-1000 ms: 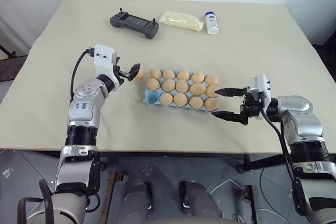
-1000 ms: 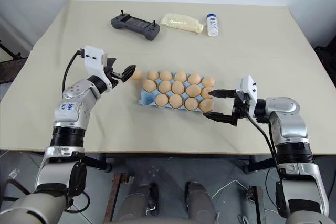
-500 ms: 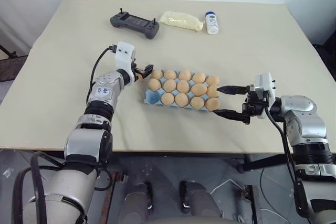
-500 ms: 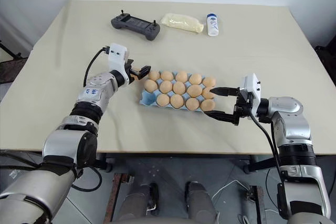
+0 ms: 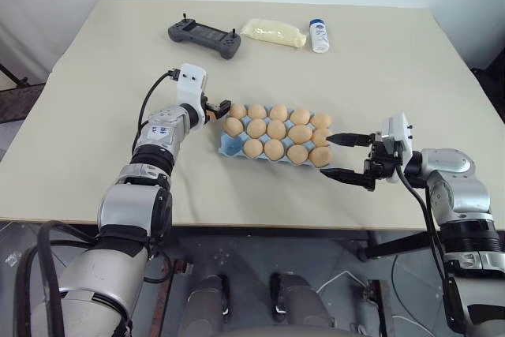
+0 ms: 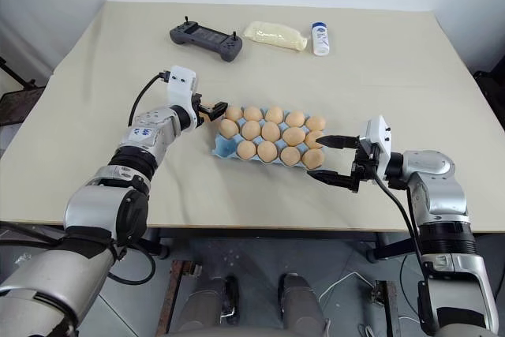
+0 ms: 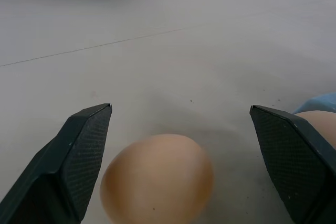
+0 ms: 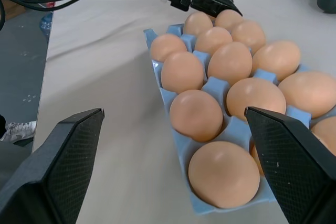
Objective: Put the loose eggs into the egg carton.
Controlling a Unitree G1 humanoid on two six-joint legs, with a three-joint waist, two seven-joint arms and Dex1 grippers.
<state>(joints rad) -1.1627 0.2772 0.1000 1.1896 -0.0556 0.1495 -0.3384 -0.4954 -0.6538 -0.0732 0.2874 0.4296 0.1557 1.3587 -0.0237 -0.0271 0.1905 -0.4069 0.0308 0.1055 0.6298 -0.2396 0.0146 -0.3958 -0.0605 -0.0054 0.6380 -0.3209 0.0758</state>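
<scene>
Tan egg (image 7: 157,179) between wide-open left hand (image 5: 217,108), blue egg carton (image 5: 229,146) beside, right hand (image 5: 346,158) open, empty

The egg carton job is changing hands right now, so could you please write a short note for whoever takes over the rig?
Left gripper: open at the far-left corner of the egg carton. It has one loose egg between its fingers, not gripped.
Right gripper: open and empty, with its fingers either side of the carton's near-right corner.
Done: fourteen eggs sit in the carton.
Left: close on the loose egg and set it in the one empty cup, at the carton's near-left corner. That should fill the carton.
</scene>
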